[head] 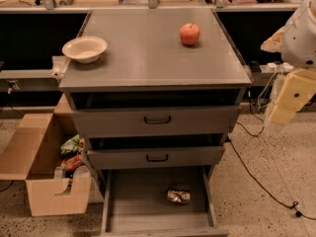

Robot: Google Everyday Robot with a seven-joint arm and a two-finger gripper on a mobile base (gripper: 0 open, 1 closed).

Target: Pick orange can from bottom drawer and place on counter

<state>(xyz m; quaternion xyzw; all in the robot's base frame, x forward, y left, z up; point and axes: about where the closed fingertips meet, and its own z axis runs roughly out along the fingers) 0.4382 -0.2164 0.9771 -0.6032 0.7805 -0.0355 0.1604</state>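
Note:
The orange can [178, 196] lies on its side on the grey floor of the open bottom drawer [143, 206], right of the middle. The counter [148, 53] is the flat grey top of the drawer cabinet. My gripper [285, 107] hangs at the right edge of the view, beside the cabinet's right side at the height of the upper drawer, well above and to the right of the can. It holds nothing that I can see.
A round orange-red apple [190, 34] and a cream bowl [84, 49] sit on the counter. Two grey drawers with black handles [157, 119] stand slightly pulled out above the bottom drawer. An open cardboard box [47, 172] sits on the floor at left. Black cables [256, 177] run across the floor at right.

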